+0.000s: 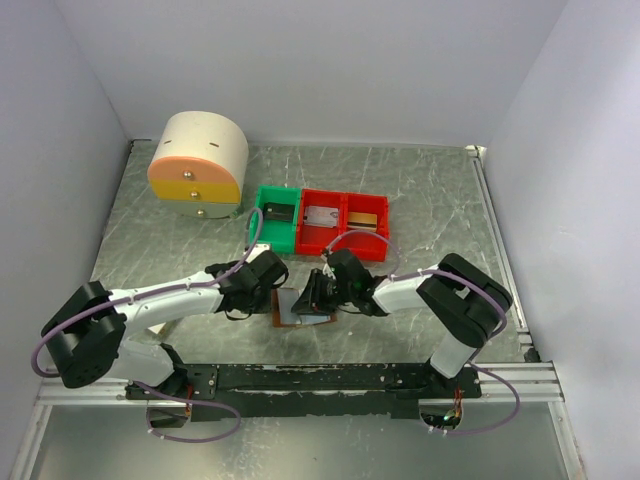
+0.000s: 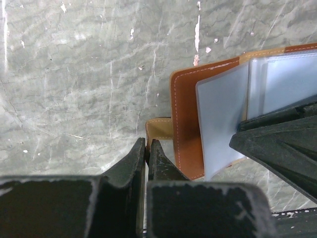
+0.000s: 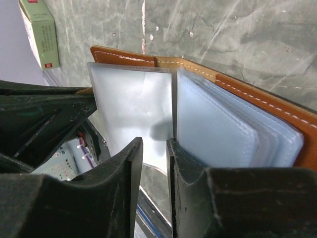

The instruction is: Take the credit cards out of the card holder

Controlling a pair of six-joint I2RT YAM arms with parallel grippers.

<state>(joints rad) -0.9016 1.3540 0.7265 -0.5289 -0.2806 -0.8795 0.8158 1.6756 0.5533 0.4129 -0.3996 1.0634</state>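
The card holder (image 1: 300, 306) lies open on the bench (image 1: 430, 180) between the two arms, its pale sleeves (image 3: 218, 129) facing up. The left pincer (image 2: 146, 145) is pressed together, tips at the brown tab (image 2: 159, 130). The right pincer (image 3: 154, 145) stands narrowly apart at the sleeves' fold; whether it pinches one I cannot tell.
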